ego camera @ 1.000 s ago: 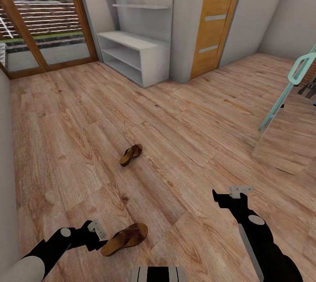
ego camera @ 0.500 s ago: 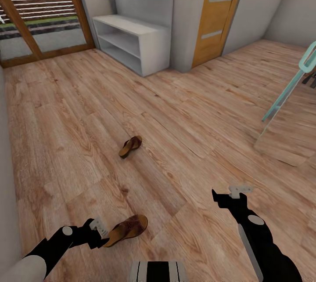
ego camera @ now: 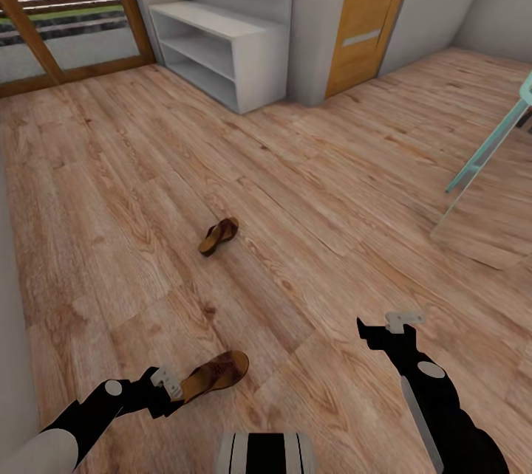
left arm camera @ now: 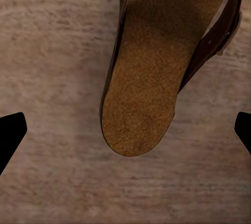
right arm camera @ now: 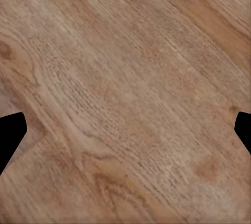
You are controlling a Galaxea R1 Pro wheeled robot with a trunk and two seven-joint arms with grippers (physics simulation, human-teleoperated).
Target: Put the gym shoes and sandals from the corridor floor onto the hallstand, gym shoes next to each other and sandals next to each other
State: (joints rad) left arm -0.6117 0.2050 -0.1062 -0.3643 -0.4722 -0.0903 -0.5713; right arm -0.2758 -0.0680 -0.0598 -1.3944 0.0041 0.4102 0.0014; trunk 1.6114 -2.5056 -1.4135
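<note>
The head camera has tipped down since the earlier frames, so the rack (ego camera: 222, 53) and doors sit higher in the picture, while the near sandal (ego camera: 214, 374) now lies with its heel more in line with the left gripper's fingers than it did a second ago. That sandal rests on the floor (ego camera: 310, 186) just beside the gripper, heel end toward it; the far sandal (ego camera: 219, 235) lies alone further out, well apart from the first and well short of the rack. The left gripper is spread wide, its tips at the far edges of the wrist view with the sandal (left arm camera: 157, 72) between them but beyond them, so nothing is gripped. The right gripper (ego camera: 384, 328) hangs over bare planks, spread too and empty. By my reading the task has barely begun: the rack's shelves look bare and both sandals remain down. The left wrist view gives the tan footbed and strap close up, which the head view renders small; the head view alone gives the rack and the spacing.
</note>
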